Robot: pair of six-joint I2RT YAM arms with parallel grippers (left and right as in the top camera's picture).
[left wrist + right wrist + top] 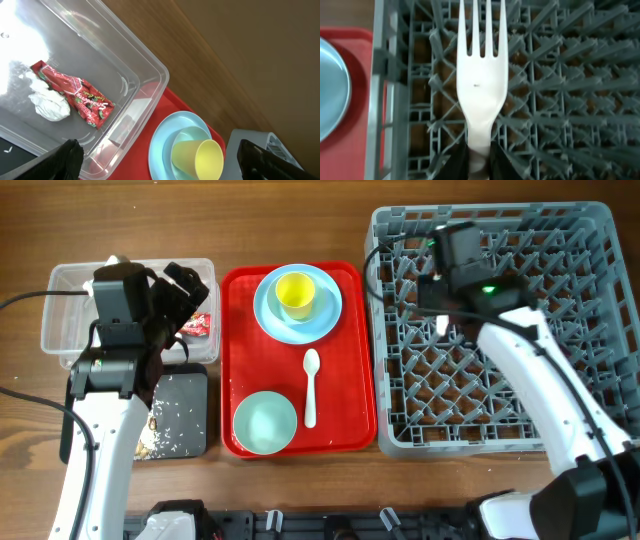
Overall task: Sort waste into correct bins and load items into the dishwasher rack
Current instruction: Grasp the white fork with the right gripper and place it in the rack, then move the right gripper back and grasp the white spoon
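Currently the right gripper (479, 159) is pinching the white fork (481, 85) by its handle, tines pointing away, over the far left part of the dishwasher rack (600, 330). It would do best to lower the fork until the pegs support it, laid across the grid so it cannot slip through, then let go. The left gripper (178, 298) hangs spread and empty over the clear tub (150, 70), which holds the red wrapper (75, 95) and white tissue (49, 104). The black tray (185, 395) holds pale crumbs (165, 430). The red tray (345, 380) carries the plate (320, 315), yellow cup (295, 293), spoon (311, 385) and mint-green bowl (265, 422).
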